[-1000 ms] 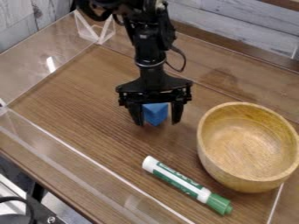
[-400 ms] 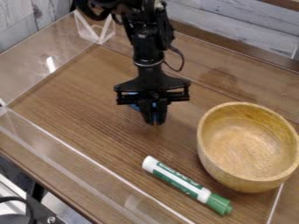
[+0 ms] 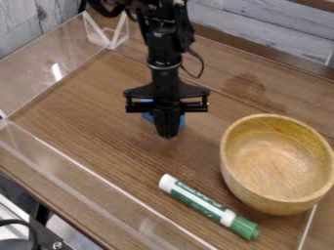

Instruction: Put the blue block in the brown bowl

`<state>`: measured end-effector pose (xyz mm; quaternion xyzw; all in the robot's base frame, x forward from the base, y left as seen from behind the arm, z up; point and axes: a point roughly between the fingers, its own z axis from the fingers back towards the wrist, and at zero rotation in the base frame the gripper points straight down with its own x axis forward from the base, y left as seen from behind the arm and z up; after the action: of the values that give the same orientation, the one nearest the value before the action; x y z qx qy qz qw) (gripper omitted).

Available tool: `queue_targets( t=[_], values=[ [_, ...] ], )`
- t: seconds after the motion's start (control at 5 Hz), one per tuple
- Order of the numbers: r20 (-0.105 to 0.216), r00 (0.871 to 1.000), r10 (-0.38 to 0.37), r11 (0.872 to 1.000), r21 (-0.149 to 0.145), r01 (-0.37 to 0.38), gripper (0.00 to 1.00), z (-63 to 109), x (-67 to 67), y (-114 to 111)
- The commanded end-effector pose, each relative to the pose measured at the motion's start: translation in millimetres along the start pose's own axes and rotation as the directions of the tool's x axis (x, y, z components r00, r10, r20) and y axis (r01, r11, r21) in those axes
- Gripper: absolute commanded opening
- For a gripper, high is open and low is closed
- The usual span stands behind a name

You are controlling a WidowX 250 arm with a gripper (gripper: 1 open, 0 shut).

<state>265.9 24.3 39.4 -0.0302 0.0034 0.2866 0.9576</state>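
Nearest the camera lies a white-and-green marker (image 3: 208, 206), flat on the wooden table (image 3: 92, 107) and apart from everything else; it plays no part in the job. Just beyond it to the right sits the brown bowl (image 3: 276, 162), upright and empty, its wide mouth an easy target for a drop. Farther back and to the left, the gripper (image 3: 166, 125) points straight down at the table with its fingers drawn narrow in front of the blue block (image 3: 167, 119), of which some blue shows on both sides of them. The block appears low, at or near the tabletop, well apart from the bowl. Judging by this, the grasp, lift and carry remain.
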Motion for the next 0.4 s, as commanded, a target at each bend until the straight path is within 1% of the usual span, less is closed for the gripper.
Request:
queue_targets(
  t=[0.0, 0.2],
  values=[
    [0.059, 0.998, -0.025, 0.999, -0.020, 0.026, 0.00, 29.4, 10.1, -4],
    [0.059, 0.991, -0.117, 0.993, -0.018, 0.119, 0.00, 58.5, 14.3, -4]
  ],
)
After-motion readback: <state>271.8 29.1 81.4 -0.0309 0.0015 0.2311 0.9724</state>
